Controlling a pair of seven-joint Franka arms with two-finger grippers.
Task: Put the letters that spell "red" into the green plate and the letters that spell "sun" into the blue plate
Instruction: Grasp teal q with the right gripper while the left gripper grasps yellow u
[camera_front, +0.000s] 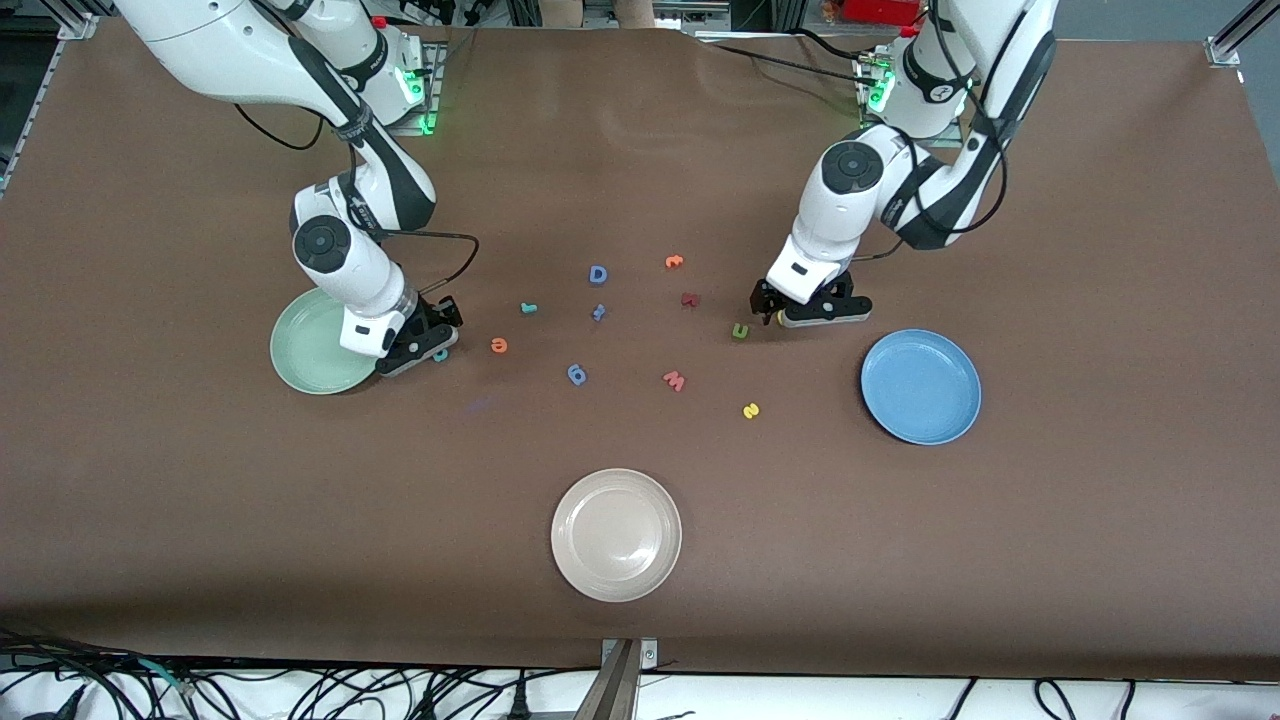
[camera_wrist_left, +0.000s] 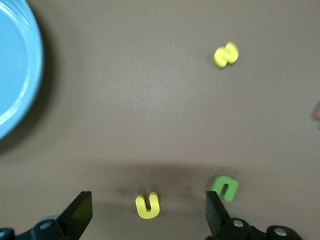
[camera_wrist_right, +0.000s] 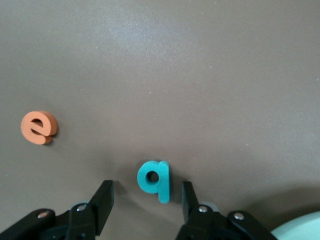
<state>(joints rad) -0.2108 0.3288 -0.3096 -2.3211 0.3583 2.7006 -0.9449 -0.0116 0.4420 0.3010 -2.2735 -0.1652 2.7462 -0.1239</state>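
Note:
My left gripper (camera_wrist_left: 148, 199) (camera_front: 773, 314) is low over the table, open, with the yellow "u" (camera_wrist_left: 148, 206) lying between its fingers and untouched. The olive "n" (camera_wrist_left: 225, 187) (camera_front: 740, 331) lies just beside it, the yellow "s" (camera_wrist_left: 226, 55) (camera_front: 751, 410) nearer the front camera. The blue plate (camera_wrist_left: 15, 65) (camera_front: 920, 387) is toward the left arm's end. My right gripper (camera_wrist_right: 146, 186) (camera_front: 430, 342) is low beside the green plate (camera_front: 312, 345), its fingers standing either side of the teal "q" (camera_wrist_right: 154, 178) (camera_front: 440, 355) with gaps. The orange "e" (camera_wrist_right: 38, 127) (camera_front: 499, 345) and the teal "r" (camera_front: 529, 308) lie close by.
A cream-white plate (camera_front: 616, 535) sits near the front edge. Mid-table lie a blue "D" (camera_front: 598, 274), a small blue letter (camera_front: 598, 312), another blue letter (camera_front: 577, 375), an orange letter (camera_front: 674, 262), a dark red letter (camera_front: 689, 299) and a pink "w" (camera_front: 674, 380).

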